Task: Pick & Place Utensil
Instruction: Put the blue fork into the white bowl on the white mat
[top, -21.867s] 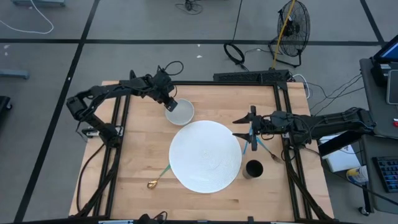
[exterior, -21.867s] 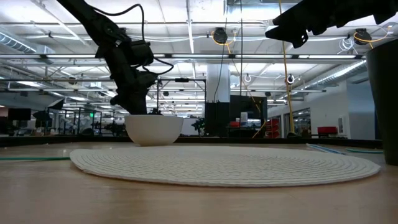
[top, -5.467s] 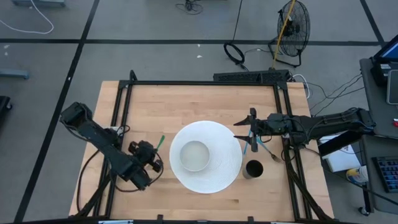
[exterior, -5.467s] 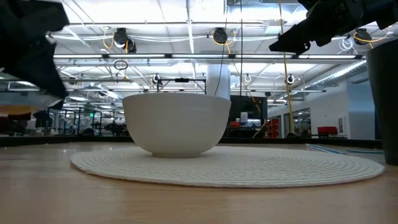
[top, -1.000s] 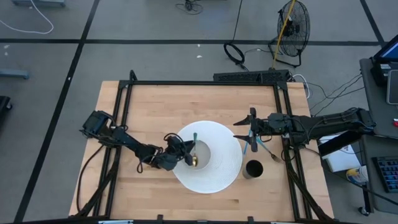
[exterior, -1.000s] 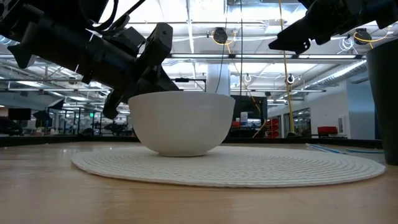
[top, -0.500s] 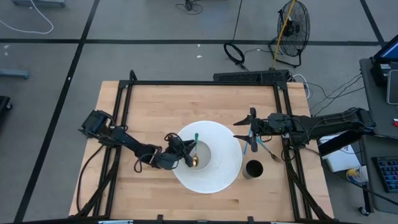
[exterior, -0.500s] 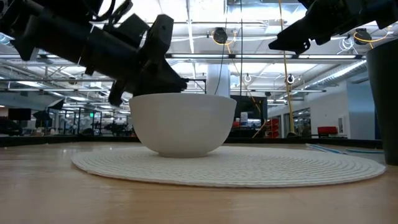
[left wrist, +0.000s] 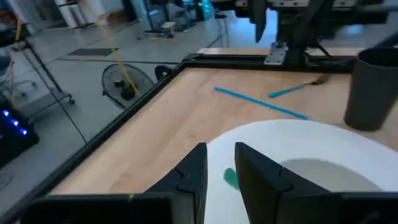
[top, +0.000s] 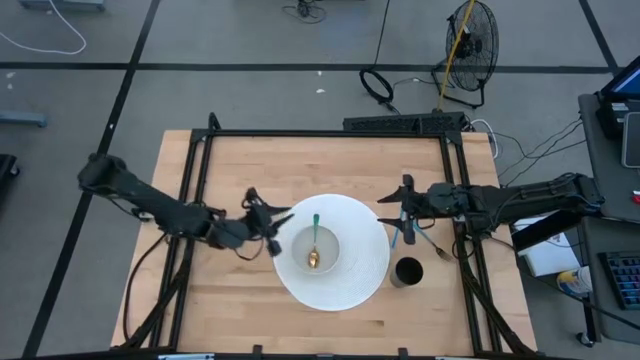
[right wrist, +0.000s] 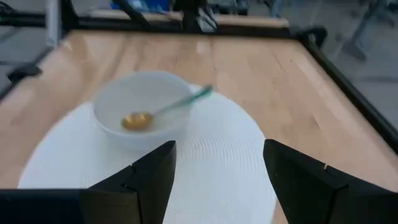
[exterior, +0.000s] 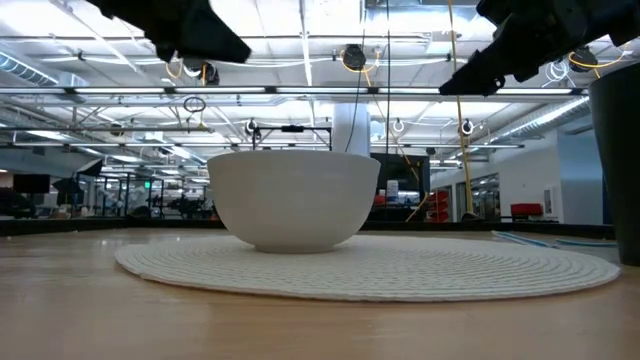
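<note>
A spoon (top: 314, 240) with a gold head and a green handle lies in the white bowl (top: 312, 250). Its head (right wrist: 137, 119) is on the bowl's bottom and its handle (right wrist: 186, 99) leans on the far rim. The bowl stands on a round white mat (top: 360, 270). My left gripper (top: 279, 222) hovers above the mat's left edge, just left of the bowl. Its fingers stand a little apart with nothing between them (left wrist: 221, 150). My right gripper (top: 400, 215) hangs open over the mat's right edge (right wrist: 217, 177) and holds nothing.
A black cup (top: 407, 271) stands on the table at the mat's near right. Blue-handled utensils (top: 412, 236) lie on the wood under the right gripper. A black frame (top: 330, 133) runs along the table's edges. Bare wood lies at the far and near sides.
My left gripper has risen from the bowl's left rim and drawn back toward the table's left edge, rolling as it went. The spoon has gone from the table into the bowl, and the bowl has moved from the mat's far left edge to its middle.
</note>
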Robot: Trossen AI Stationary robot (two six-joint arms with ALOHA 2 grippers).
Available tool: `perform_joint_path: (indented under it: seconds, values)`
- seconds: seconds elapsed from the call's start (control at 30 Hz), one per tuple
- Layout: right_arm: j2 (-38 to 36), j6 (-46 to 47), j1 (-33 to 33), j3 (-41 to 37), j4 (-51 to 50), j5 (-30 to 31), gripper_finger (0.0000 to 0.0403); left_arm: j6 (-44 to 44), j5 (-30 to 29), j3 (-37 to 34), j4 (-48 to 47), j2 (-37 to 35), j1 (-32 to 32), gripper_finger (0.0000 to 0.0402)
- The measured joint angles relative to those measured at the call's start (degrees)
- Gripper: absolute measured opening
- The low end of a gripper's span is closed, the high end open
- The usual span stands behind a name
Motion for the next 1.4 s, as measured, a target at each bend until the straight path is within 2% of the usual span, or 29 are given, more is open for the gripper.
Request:
perform_joint_path:
  seconds: [0.07,0.23,0.4,0.57,0.7,0.9,1.1,1.3,1.4]
  values:
    - [0.0,1.84,0.0,1.81,-5.31,2.99,0.0238,1.22,-0.67,0.0,-5.35,-3.47,0.53,0.0088]
    - [0.52,10.12,0.0,10.22,-26.08,10.65,0.0238,1.0,-9.63,0.0,-15.01,-8.6,1.59,0.0088]
    - [2.69,22.89,0.02,16.91,-43.14,10.49,0.0238,1.34,-14.19,-0.02,-20.54,-10.09,1.57,0.0088]
    - [6.53,33.43,0.11,17.42,-56.2,4.79,0.0238,0.93,-15.37,-0.02,-23.69,-9.95,2.06,0.0088]
    - [9.77,38.41,0.79,17.42,-63.75,4.02,0.0238,1.17,-15.38,-0.02,-25.32,-9.92,2.88,0.0088]
    - [10.75,42.38,2.83,17.07,-67.38,4.42,0.0238,-1.48,-13.89,-0.02,-26.76,-9.92,3.17,0.0088]
    - [9.01,49.6,6.11,11.1,-67.64,-0.14,0.0238,-6.4,-12.27,-0.02,-29.57,-9.9,3.17,0.0088]
    - [6.46,56.02,11.27,3.29,-58.92,-0.01,0.0232,-8.16,-12.26,-0.02,-29.6,-9.91,3.17,0.0088]
    - [6.19,58.94,13.25,1.96,-56.52,1.8,0.0225,-8.21,-12.28,-0.02,-29.19,-9.9,3.17,0.0088]
